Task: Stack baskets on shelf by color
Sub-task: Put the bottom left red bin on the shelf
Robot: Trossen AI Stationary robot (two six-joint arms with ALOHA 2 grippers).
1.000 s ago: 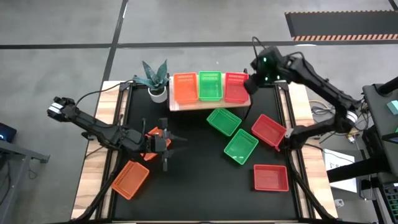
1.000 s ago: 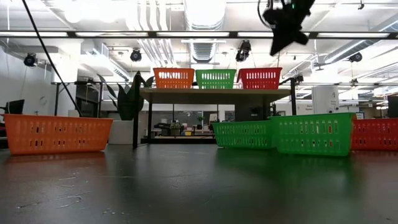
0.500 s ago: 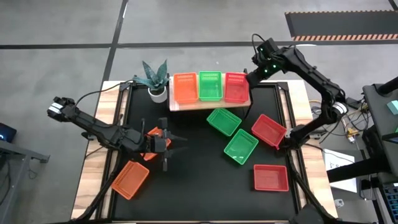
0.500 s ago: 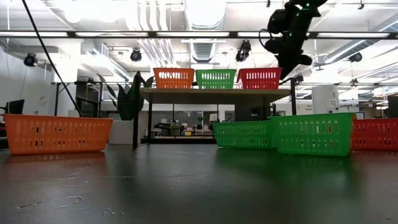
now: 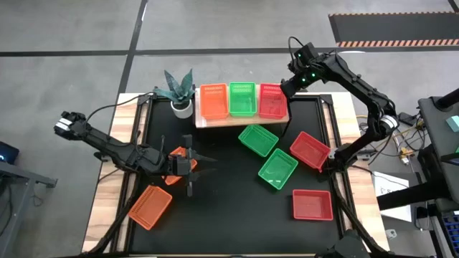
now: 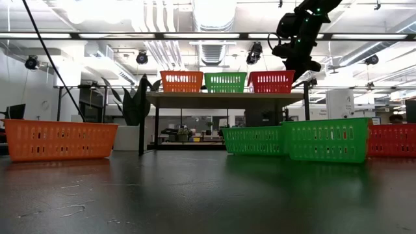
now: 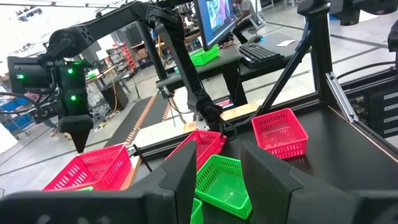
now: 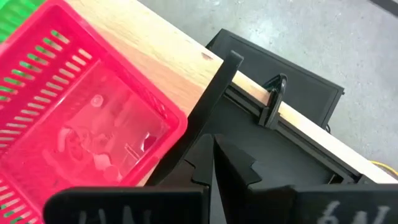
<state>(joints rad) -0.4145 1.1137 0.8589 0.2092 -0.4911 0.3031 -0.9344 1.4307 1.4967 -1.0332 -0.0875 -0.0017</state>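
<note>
Three baskets [image 5: 229, 100] side by side on shelf [image 5: 281, 118], all empty, six on tabletop [image 5: 229, 208]

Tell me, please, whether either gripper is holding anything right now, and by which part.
Nothing is held. The right gripper is shut and empty beside the shelf's red basket; the left gripper is open and empty.
</note>
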